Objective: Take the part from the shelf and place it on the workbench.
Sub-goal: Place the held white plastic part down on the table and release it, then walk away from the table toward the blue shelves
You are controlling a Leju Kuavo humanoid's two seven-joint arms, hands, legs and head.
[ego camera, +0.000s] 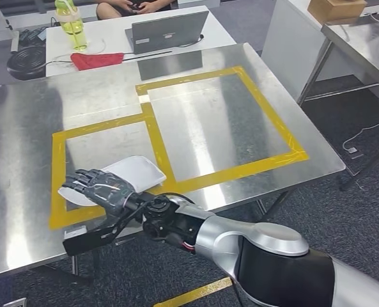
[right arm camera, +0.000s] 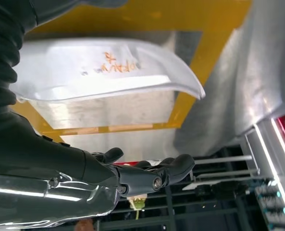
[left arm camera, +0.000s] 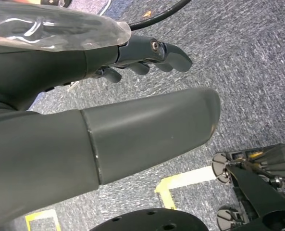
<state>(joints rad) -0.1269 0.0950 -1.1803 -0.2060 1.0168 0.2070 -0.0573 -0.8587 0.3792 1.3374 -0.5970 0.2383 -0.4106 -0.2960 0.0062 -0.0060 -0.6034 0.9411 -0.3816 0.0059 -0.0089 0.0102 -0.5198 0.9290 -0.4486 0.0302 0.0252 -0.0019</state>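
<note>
White and curved, the part (ego camera: 129, 174) lies inside the yellow-taped square (ego camera: 58, 166) on the steel workbench (ego camera: 28, 141), right hand (ego camera: 98, 187) over it, fingers apart, holding nothing.

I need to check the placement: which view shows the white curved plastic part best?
The head view: the white curved plastic part lies inside the yellow tape square, under the right hand. The right wrist view shows its orange writing close up; the left wrist view shows floor.

Lying on the workbench (ego camera: 23, 192) inside the left taped square (ego camera: 58, 173): the part (ego camera: 139, 171), right hand (ego camera: 98, 187) just over its near edge. Sitting behind, on a farther table (ego camera: 110, 32): laptop (ego camera: 168, 31), bottle (ego camera: 71, 22) to its left.
</note>
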